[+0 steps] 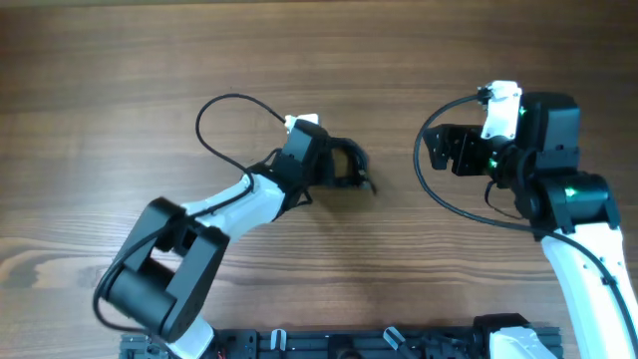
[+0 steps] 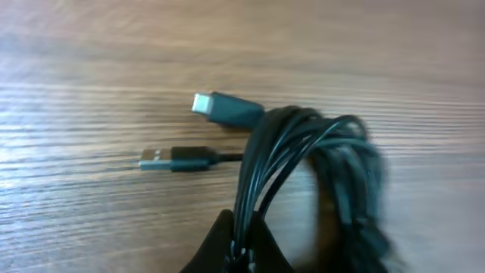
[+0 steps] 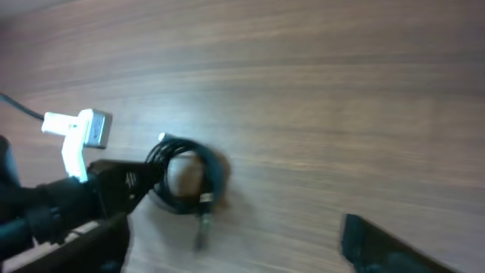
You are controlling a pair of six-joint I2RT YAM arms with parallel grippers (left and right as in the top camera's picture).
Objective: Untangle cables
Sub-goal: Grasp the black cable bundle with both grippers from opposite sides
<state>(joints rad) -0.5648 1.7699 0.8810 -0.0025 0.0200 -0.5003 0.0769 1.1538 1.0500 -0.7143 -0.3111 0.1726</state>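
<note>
Black cables [image 2: 292,144] sit clamped in the left gripper [image 1: 337,165], right gripper [image 1: 436,150] spread; we risk cinching them tighter by pulling.

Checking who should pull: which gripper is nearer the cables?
Left. The left gripper is right at the cables, with cords running into its grip. The right gripper hangs apart from them, off to their right.

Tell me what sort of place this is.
Probably a robotics lab bench: a left arm and right arm mounted at a wood-grain table, working on a small bundle of cables.
</note>
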